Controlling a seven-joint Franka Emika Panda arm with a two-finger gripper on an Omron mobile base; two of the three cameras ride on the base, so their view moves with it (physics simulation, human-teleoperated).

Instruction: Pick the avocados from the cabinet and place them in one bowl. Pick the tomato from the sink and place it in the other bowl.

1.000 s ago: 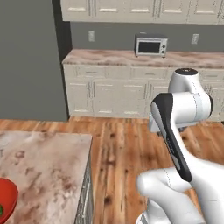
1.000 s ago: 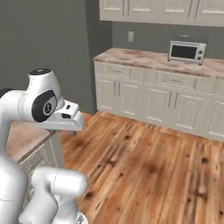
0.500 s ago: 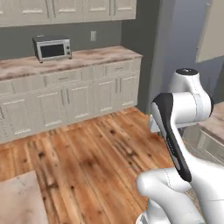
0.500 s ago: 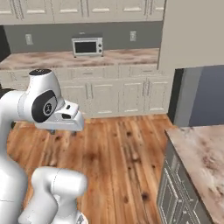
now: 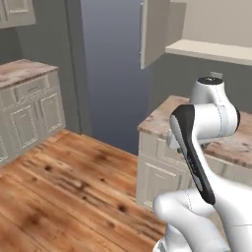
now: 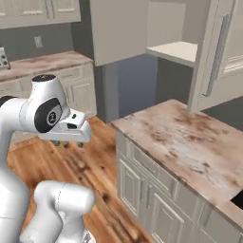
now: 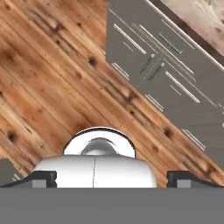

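The cabinet [image 6: 219, 52] hangs above the counter with its doors swung open and its cream shelf [image 6: 176, 49] bare where it shows. It appears again in the left base view as the cabinet [image 5: 155, 30] with a pale shelf [image 5: 211, 49]. My gripper [image 6: 67, 143] hangs folded close to the arm, over the floor and left of the counter, open with nothing in it. In the hand view the gripper [image 7: 116, 177] looks down at the floor, its fingertips [image 7: 43, 177] far apart. A dark corner of the sink [image 6: 237, 199] shows at the counter's right end. The avocados, the tomato and both bowls are out of view.
A marbled counter [image 6: 190, 147] with grey-cream doors and drawers [image 6: 142, 185] stands to my right. Wooden floor [image 5: 64, 197] spreads to the left. A tall blue-grey panel [image 5: 108, 69] rises beside the cabinet, with low cabinets [image 5: 29, 108] further left.
The whole scene has swung as the base turned: the microwave wall slid to the edge of view, and the open cabinet and counter came in. The arm's pose and the open gripper are unchanged.
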